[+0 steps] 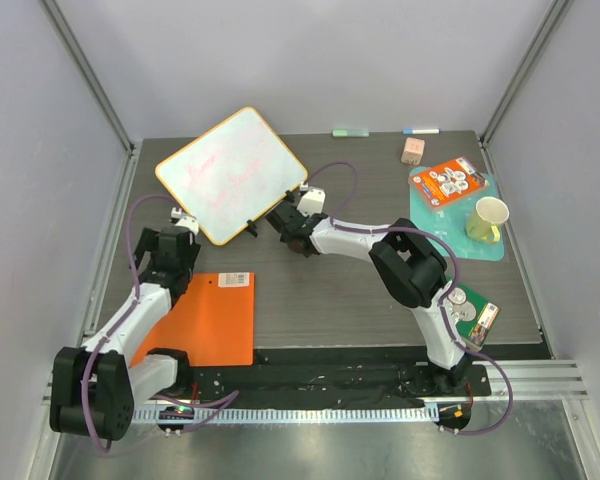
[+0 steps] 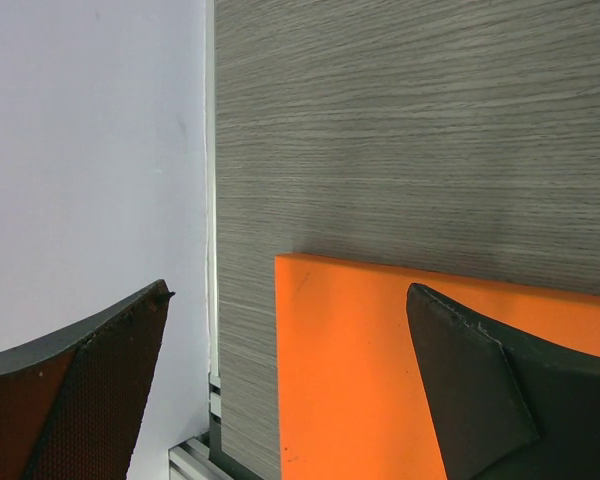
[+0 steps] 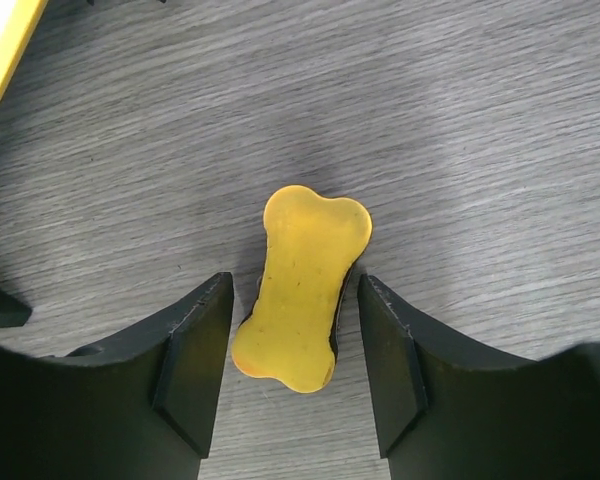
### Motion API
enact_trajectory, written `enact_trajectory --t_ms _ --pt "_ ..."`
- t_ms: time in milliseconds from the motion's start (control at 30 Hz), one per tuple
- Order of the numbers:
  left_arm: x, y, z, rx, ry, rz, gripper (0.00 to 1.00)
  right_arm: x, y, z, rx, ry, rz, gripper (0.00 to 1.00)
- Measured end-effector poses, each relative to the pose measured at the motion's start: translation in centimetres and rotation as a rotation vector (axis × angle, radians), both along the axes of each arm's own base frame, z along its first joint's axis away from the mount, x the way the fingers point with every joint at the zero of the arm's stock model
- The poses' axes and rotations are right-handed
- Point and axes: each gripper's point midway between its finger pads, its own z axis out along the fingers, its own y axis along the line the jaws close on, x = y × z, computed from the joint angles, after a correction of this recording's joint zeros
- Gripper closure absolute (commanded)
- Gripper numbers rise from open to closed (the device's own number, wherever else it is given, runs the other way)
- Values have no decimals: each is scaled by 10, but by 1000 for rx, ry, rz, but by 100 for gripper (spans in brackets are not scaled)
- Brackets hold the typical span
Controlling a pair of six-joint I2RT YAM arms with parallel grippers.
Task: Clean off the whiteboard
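The right gripper (image 3: 295,285) stands open astride a yellow bone-shaped eraser (image 3: 302,300) that lies on the table (image 3: 480,120), and has not clamped it. The left gripper (image 2: 290,290) gapes wide and empty over the orange sheet (image 2: 350,380). Erasing looks unstarted. The whiteboard (image 1: 232,172), yellow-rimmed, sits at the upper left just beyond the right gripper and carries faint pink writing.

Orange sheet (image 1: 215,320) lower left; upper right, teal mat (image 1: 440,232) bears cup (image 1: 490,217) and pack (image 1: 450,181); pink block (image 1: 412,150) above.
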Motion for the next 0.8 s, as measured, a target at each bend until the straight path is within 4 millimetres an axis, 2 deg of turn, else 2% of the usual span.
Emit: enact_trajectory --t_ms 33,100,267,433,633,800 --pt "0 0 0 0 2 0 0 1 -1 0 -2 0 -2 43" --pt "0 0 -2 1 6 0 0 2 -2 0 -4 -2 -6 59" --pt "1 0 -3 1 11 0 0 4 -7 -1 -14 -5 -19 62" --pt "2 -2 -7 -5 19 -7 0 5 -12 -1 -33 -14 -31 89" --pt "7 -2 -15 -59 51 -1 0 7 -15 -1 -54 -22 -25 97" --pt "25 15 1 -222 6 56 0 6 -19 5 -100 -27 29 99"
